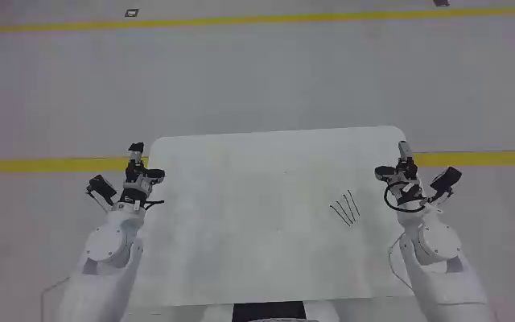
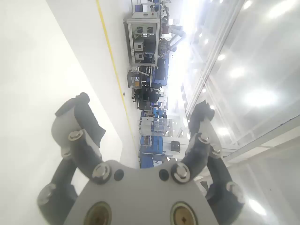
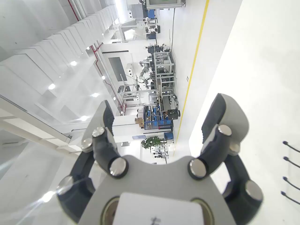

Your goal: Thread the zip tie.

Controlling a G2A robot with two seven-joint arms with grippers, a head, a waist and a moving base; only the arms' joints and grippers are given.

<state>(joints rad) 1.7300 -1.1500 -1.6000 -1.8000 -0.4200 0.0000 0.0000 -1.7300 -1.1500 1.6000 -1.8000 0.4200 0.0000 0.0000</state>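
**Thin ties lying bunched near the right edge**

Your left gripper [image 2: 143,104] and right gripper [image 3: 163,101] are hanging spread and empty at opposite side edges of the table [image 1: 241,201]. The zip ties [image 1: 346,208] are lying flat and close together, nearer the right gripper. You are risking pinching two at once or sliding them off the edge. The table's middle is offering open room.

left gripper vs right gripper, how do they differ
The left gripper sits by the left edge of the table, the right gripper by its right edge. The zip ties lie near the right gripper, far across from the left gripper. Both are open and empty.
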